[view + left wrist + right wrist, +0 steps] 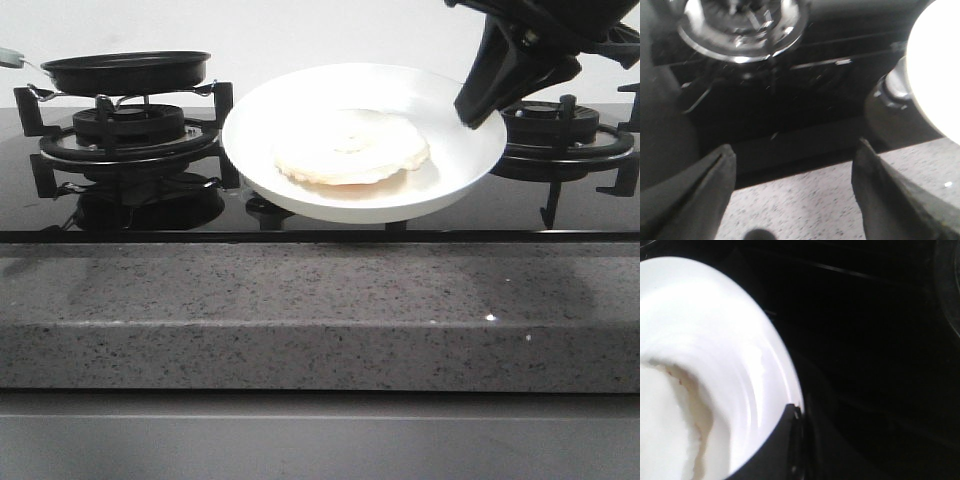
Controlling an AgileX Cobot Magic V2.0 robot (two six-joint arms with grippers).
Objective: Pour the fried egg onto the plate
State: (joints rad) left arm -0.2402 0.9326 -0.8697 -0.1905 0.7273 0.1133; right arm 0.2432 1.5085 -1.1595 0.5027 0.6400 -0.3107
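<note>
My right hand (478,108) is clamped on the rim of the plate (300,110), holding it up off the stove between the two burners and tipped slightly toward the bench (320,310). The egg (352,148) lies in the plate's middle, just left of and below my right fingers (775,450); it looks pale all over, and I cannot make out the yolk in this glare. My left hand (792,195) hangs wide open and grips nothing, over the bench edge in front of the left burner (742,27). The black pan (125,70) sits on that burner, beyond my left hand. I can read no writing or brand anywhere.
</note>
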